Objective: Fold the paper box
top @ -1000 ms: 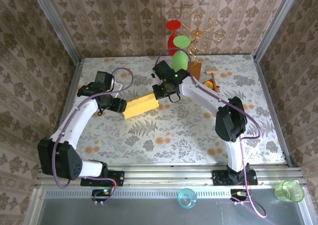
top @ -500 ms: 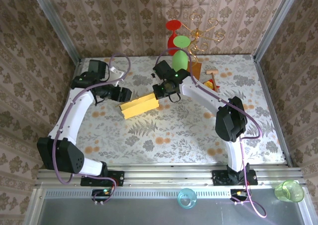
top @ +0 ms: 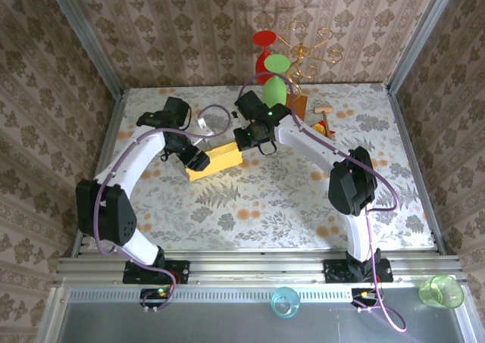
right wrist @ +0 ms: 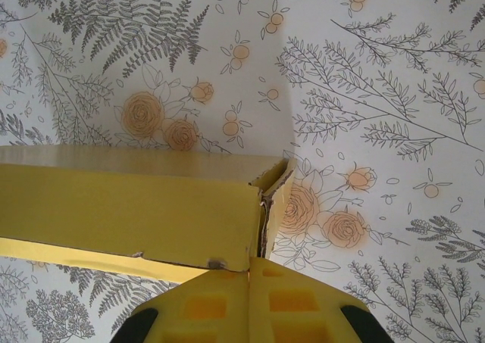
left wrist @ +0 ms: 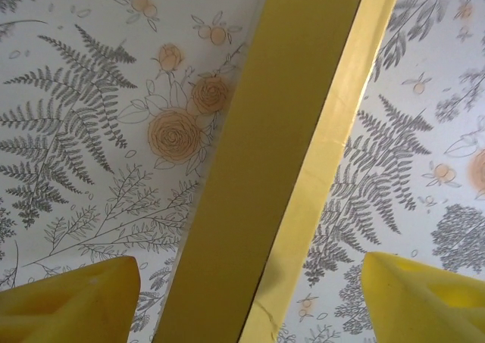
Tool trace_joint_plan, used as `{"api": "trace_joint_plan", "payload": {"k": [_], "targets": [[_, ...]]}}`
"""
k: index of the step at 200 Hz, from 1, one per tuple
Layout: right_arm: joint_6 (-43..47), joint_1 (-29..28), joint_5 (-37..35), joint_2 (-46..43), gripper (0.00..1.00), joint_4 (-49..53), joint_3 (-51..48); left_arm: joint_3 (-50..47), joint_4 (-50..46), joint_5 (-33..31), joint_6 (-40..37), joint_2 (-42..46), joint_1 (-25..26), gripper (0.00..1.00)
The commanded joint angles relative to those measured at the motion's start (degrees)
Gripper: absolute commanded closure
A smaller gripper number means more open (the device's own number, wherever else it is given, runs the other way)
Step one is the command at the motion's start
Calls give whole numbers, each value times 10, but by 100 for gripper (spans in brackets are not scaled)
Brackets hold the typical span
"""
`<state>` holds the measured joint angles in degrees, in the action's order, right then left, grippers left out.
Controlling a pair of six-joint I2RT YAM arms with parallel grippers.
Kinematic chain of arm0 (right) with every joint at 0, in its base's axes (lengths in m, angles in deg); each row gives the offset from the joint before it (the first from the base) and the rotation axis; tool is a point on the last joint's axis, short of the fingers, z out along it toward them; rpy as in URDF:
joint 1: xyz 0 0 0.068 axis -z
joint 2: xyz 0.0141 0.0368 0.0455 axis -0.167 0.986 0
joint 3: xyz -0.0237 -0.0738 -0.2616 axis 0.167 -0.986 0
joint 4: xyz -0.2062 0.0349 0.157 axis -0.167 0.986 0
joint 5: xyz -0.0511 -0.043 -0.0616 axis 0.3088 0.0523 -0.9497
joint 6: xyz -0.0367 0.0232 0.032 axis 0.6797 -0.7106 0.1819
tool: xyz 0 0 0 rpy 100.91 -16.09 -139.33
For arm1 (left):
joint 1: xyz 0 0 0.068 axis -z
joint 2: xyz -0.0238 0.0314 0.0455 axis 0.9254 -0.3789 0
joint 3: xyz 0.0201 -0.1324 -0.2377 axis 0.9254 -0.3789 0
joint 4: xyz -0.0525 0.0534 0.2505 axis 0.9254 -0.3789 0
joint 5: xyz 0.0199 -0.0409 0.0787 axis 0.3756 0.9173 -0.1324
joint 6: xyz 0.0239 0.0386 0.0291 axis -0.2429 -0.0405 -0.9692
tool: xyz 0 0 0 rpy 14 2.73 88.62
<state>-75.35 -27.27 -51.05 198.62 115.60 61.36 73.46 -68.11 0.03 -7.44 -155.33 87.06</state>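
Mustard-yellow cardboard forms the paper box (top: 216, 161): a long, shallow shape with one broad side wall, a paler yellow band running along its edge, and a split, slightly crumpled corner (right wrist: 267, 182).

Brown patterned walls (top: 189, 25) close in three sides. The surface (top: 265, 207) is pale and printed with grey ferns and orange roses.

On it the box lies left of centre in the far half, slanting, with an arm at each end. The left end effector (top: 197, 161) hangs over the box's left end with its jaws wide apart. Its yellow pads (left wrist: 76, 297) stand either side of the cardboard with the printed surface showing in the gaps, and it holds nothing. The right end effector (top: 246, 137) sits at the box's right end with its jaws pressed together, tips against the lower edge beside the split corner. Whether any cardboard is nipped between them I cannot tell.
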Motion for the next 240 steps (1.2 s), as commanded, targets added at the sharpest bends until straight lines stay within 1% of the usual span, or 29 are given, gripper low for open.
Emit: {"api": "trace_joint_plan", "payload": {"k": [1,22,49,78,86,106,116,148,155,161,168,173,188,213,233,240], "targets": [[-2,2,8,19,100,30,13,13,-4,-20,-30,-15,5,23],[-4,2,9,18,100,29,12,20,-10,-26,-32,-30,15,27],[-4,3,8,19,100,29,13,16,-13,-26,-25,-41,24,37],[-5,4,7,19,100,29,11,16,-14,-28,-15,-40,25,53],[-5,5,7,20,100,29,11,19,-15,-31,-13,-40,26,59],[-7,5,6,20,100,29,13,25,-19,-31,-7,-40,25,77],[-8,5,6,20,100,28,14,27,-20,-33,-2,-40,25,79],[-10,4,6,21,100,27,16,28,-21,-31,7,-36,26,79],[-11,4,6,21,100,27,17,27,-19,-31,7,-35,26,77],[-12,4,6,22,100,28,16,27,-19,-35,8,-33,26,72],[-12,3,7,22,100,27,14,25,-16,-42,14,-32,25,61],[-11,3,7,22,100,27,14,25,-14,-45,17,-31,26,56],[-12,2,6,25,100,26,14,28,-11,-50,31,-20,26,44],[-12,1,6,27,100,26,14,44,-6,-35,75,13,25,33],[-14,1,5,27,100,26,14,52,11,-2,139,55,15,30],[-13,1,4,27,100,27,13,49,21,0,170,71,8,30]]}}
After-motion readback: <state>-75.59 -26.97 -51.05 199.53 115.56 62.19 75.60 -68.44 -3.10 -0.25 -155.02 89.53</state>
